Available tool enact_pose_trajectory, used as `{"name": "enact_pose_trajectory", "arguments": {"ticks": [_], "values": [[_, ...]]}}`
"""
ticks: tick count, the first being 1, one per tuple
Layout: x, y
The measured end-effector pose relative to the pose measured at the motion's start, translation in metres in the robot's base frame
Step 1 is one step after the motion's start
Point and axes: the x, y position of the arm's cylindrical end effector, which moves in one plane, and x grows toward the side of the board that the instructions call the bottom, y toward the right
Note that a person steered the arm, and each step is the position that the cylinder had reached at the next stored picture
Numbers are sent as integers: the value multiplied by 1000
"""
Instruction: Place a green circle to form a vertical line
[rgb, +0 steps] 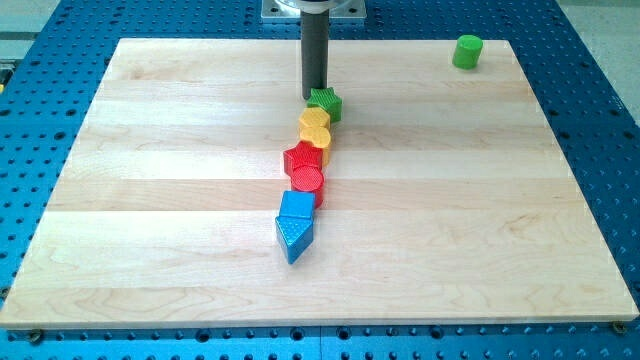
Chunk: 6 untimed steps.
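The green circle (467, 51) stands alone near the board's top right corner. A line of touching blocks runs down the middle of the board, leaning slightly to the view's left toward the bottom: a green star (326, 103) at the top, two yellow blocks (315, 127), a red block (300, 159) with a red circle (307, 181) below it, a blue square (297, 205) and a blue triangle (292, 238) at the bottom. My tip (314, 96) is at the top of the line, touching or just beside the green star's upper left edge, far left of the green circle.
The wooden board (150, 200) lies on a blue perforated table (600, 120). The arm's mount (314, 10) shows at the view's top centre.
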Motion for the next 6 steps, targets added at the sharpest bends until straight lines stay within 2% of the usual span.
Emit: {"name": "enact_pose_trajectory", "arguments": {"ticks": [3, 4, 5, 6], "values": [[7, -10], [-7, -15], [-11, 22], [1, 91]]}}
